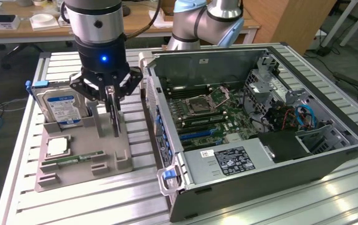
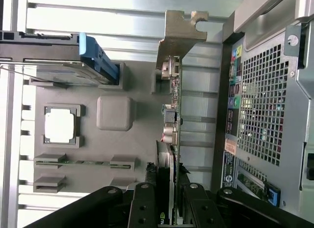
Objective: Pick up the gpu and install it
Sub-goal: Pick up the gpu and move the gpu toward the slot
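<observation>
Exterior view first: the black gripper (image 1: 111, 96) on the silver robot arm points straight down over the grey plastic holder tray (image 1: 94, 143). Its two fingers are clamped on the top edge of the gpu (image 1: 115, 119), a thin dark card that stands upright on its edge. In the wrist view the gripper (image 2: 170, 208) has one finger pressed on each flat side of the gpu (image 2: 172, 125). The card's silver metal bracket (image 2: 179, 26) sticks out at the end away from the fingers. The low end of the card reaches down to the tray (image 2: 132, 85). I cannot tell if it sits in its slot or hangs just above it.

Just beside the card, on the exterior view's left, a boxy hard drive with a blue and white label (image 1: 63, 108) stands up in the same tray. Nearer the camera, a square silver chip (image 1: 57, 146) lies flat in its pocket. A slim green memory stick (image 1: 72, 159) lies just near of that.

On the exterior view's right of the tray stands a big open grey computer case (image 1: 216, 63). It has a green main board (image 1: 210, 112) inside and a mesh back wall (image 2: 265, 115). Tray and case both rest on a table of silver metal slats (image 1: 104, 201).
</observation>
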Controlling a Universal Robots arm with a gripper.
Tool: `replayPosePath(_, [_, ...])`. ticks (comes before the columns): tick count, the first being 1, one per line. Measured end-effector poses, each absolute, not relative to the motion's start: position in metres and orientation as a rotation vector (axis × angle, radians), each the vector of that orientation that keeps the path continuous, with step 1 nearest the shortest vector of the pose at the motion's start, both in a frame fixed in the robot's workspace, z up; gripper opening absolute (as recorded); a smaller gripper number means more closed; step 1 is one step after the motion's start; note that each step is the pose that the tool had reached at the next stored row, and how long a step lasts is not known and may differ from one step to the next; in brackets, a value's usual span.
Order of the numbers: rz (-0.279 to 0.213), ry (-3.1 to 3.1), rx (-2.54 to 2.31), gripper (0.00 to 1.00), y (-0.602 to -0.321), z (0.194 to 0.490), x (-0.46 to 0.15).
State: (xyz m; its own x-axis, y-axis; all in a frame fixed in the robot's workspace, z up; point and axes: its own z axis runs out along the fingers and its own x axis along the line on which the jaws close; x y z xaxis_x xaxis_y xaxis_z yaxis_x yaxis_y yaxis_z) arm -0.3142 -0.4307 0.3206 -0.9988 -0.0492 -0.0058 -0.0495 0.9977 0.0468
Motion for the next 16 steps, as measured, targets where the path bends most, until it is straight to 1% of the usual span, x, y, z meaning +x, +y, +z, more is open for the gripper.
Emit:
replayPosePath(9, [0.083, 3.135, -0.077, 0.27, -0.431, 0.337, -0.314])
replayPosePath(16, [0.085, 3.135, -0.054, 0.27, -0.431, 0.339, -0.314])
